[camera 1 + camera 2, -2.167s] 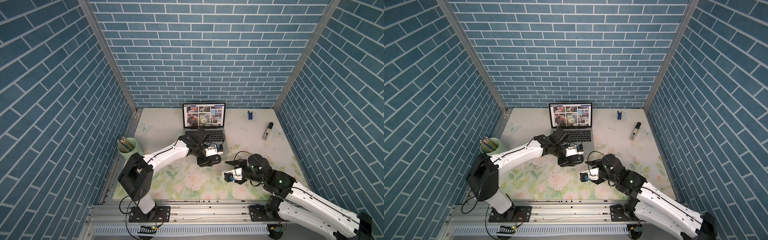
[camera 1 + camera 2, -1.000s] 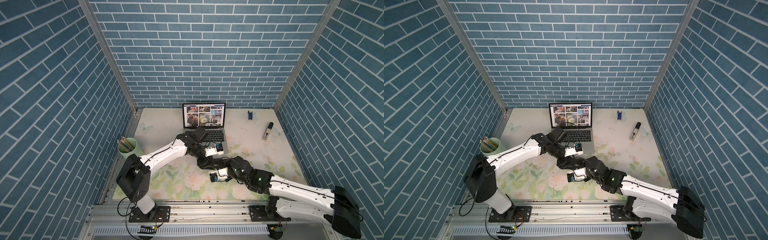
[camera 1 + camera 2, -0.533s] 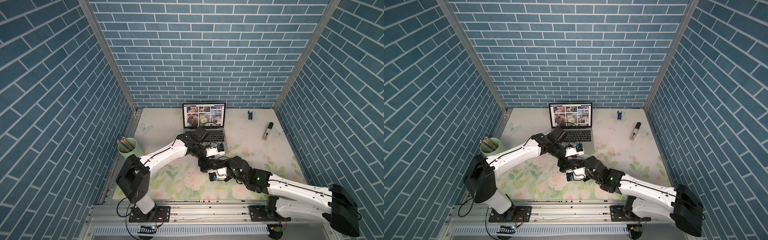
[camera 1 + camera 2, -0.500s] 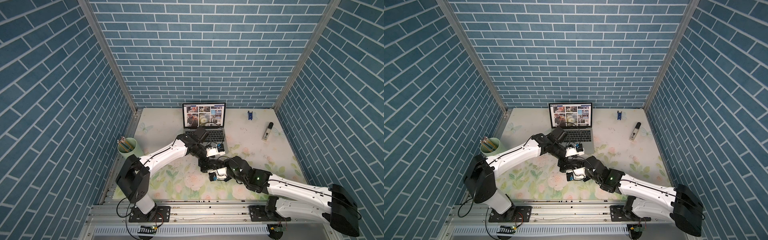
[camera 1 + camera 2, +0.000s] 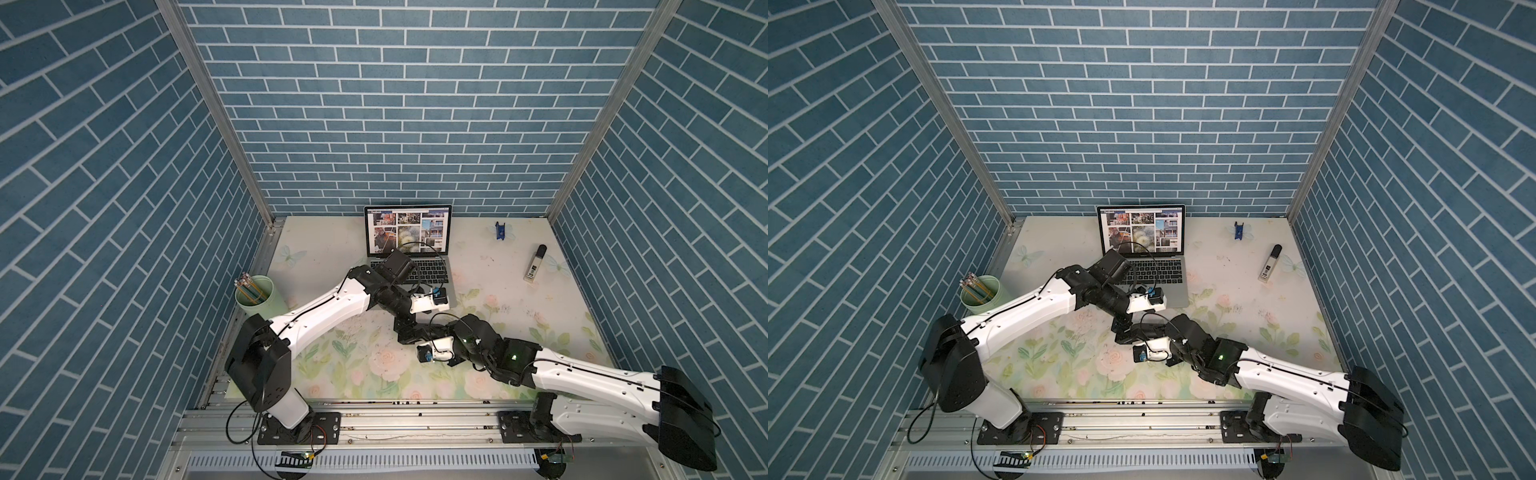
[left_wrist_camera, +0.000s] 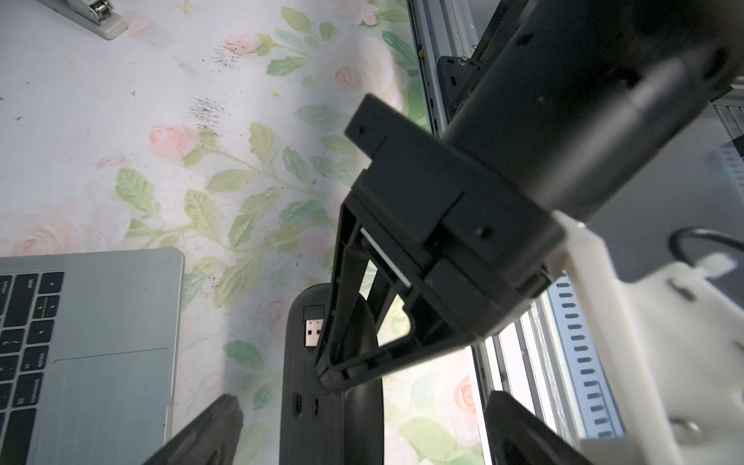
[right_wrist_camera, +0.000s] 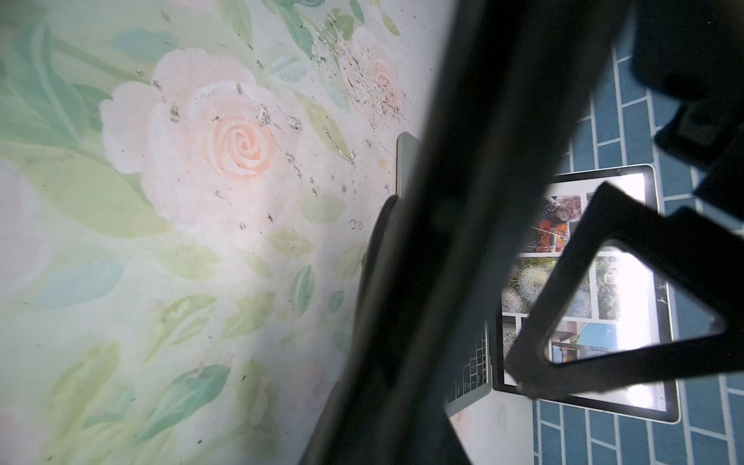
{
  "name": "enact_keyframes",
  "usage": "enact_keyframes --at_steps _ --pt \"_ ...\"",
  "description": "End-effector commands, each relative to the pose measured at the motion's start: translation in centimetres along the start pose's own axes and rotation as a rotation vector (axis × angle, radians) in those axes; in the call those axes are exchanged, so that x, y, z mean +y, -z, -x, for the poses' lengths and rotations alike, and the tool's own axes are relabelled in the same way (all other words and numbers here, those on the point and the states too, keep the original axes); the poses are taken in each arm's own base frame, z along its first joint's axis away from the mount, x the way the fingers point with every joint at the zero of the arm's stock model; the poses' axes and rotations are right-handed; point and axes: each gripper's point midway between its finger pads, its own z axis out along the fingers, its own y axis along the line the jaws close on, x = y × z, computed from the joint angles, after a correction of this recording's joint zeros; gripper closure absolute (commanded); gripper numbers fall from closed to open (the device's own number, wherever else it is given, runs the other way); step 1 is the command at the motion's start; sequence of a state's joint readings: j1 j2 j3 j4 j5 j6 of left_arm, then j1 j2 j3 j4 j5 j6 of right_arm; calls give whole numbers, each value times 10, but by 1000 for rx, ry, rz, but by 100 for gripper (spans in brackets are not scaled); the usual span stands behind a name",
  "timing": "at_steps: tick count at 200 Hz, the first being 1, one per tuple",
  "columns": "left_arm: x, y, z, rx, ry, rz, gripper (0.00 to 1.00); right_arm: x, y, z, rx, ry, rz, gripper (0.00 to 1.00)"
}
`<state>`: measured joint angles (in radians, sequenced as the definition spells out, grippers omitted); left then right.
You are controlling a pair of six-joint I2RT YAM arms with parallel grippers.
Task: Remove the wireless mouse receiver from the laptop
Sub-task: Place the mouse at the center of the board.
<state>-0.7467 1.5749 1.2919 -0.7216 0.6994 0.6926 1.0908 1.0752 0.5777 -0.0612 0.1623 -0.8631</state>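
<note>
Noting our left gripper [image 6: 362, 406] newly opened wide, right gripper [image 6: 338, 362] narrow with hold untellable, and the wireless mouse receiver [image 6: 313, 332] lower-centre on the mouse [image 6: 306, 422], off the laptop [image 6: 112, 306]: removal looks done.

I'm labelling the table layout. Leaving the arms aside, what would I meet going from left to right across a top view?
green pencil cup → laptop → small blue object → black-capped white stick

Robot lab test cell: brick-print wall panels [image 5: 415, 124], aluminium base rail [image 5: 395, 419], floral tabletop [image 5: 374, 365].
</note>
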Motion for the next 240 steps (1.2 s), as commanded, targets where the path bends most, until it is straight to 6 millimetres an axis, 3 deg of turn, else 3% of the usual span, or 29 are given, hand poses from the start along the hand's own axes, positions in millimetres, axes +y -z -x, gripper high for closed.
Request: enact_keyframes --at_steps 1,30,61,81,101,131,154,240 --pt "10 17 -18 48 2 87 0 1 5 -6 23 -134 7 100" --pt "52 53 -41 62 35 356 0 -6 10 -24 50 -401 21 100" --pt "96 113 -59 -8 87 733 0 -36 17 -50 13 -862 21 100" --pt "112 147 -65 -83 134 933 0 -56 17 -69 -48 -1215 64 100" --pt "116 167 -66 -140 165 1041 0 -69 15 -89 -116 -1504 115 100" --pt "115 177 -64 -200 197 1094 0 -99 26 -123 -288 -1765 23 100" --pt "114 176 -68 -207 213 1100 0 -97 26 -156 -300 -1893 -50 100" --pt "114 166 -83 -176 237 1090 0 -37 -5 -197 -127 -2011 -56 100"
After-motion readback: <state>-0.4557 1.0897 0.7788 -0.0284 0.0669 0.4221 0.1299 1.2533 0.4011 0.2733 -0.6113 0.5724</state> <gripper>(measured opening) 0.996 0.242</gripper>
